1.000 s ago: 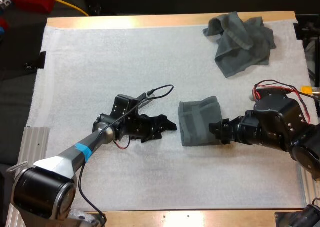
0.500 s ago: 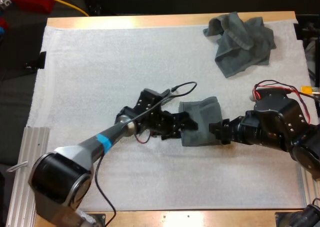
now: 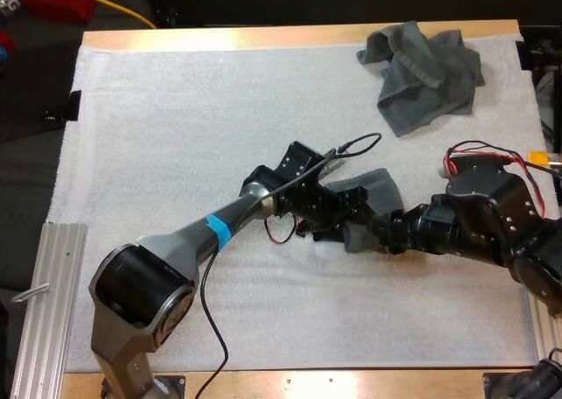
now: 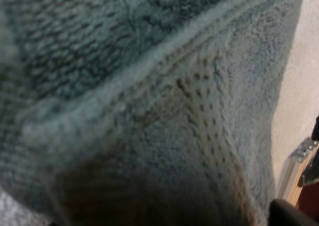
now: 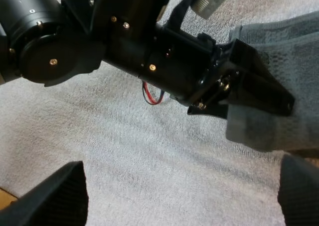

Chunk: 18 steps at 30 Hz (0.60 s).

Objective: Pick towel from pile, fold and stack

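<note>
Touching the folded towel [image 3: 373, 186], left gripper [image 5: 264, 94] is seen, grip cannot be told | right gripper [image 3: 382, 226] is held released beside it | crumpled towel [image 3: 426, 69] is bunched far-right.

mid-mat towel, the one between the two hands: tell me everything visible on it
The mid-mat towel is dark grey-green terry, folded into a small pad on the white mat. The left wrist view shows its looped pile and a stitched hem band. The left hand sits over its left part and hides much of it. The right hand, open, is at its near right edge. It lies apart from the crumpled towel at the far right.
</note>
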Available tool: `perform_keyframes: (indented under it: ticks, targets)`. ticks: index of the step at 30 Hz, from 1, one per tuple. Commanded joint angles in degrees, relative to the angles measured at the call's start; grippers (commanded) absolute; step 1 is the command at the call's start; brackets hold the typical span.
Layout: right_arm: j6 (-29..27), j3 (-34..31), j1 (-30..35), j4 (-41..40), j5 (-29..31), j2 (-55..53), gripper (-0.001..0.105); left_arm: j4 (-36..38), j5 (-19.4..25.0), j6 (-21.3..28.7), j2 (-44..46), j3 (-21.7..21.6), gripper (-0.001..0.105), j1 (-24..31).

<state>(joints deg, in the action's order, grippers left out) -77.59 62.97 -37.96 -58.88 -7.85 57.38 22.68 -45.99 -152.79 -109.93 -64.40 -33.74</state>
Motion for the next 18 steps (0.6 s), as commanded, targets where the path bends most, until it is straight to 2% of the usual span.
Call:
perform_keyframes:
  ticks: [1,2,4,5,7,12,18]
  targets:
    - [-0.69,0.23,-0.02,-0.08,0.29,-0.27,0.075,0.28,-0.28,-0.25,0.24,-0.44,0.056,-0.24]
    - [-0.69,0.23,-0.02,-0.08,0.29,-0.27,0.075,0.28,-0.21,-0.14,0.24,-0.44,0.05,-0.24]
    - [-0.69,0.23,-0.02,-0.08,0.29,-0.27,0.075,0.28,-0.22,0.22,0.24,-0.44,0.028,-0.24]
    - [-0.69,0.23,-0.02,-0.08,0.29,-0.27,0.075,0.28,-0.22,0.39,0.24,-0.44,0.022,-0.24]
    - [-0.69,0.23,-0.02,-0.08,0.29,-0.27,0.075,0.94,-0.22,1.86,0.24,-0.44,0.002,-0.24]
    - [-0.69,0.23,-0.02,-0.08,0.29,-0.27,0.075,3.41,-0.22,6.37,1.08,-0.44,0.0,0.41]
    - [-0.69,0.23,-0.02,-0.08,0.29,-0.27,0.075,7.98,-0.4,12.75,4.11,-0.58,0.0,4.21]
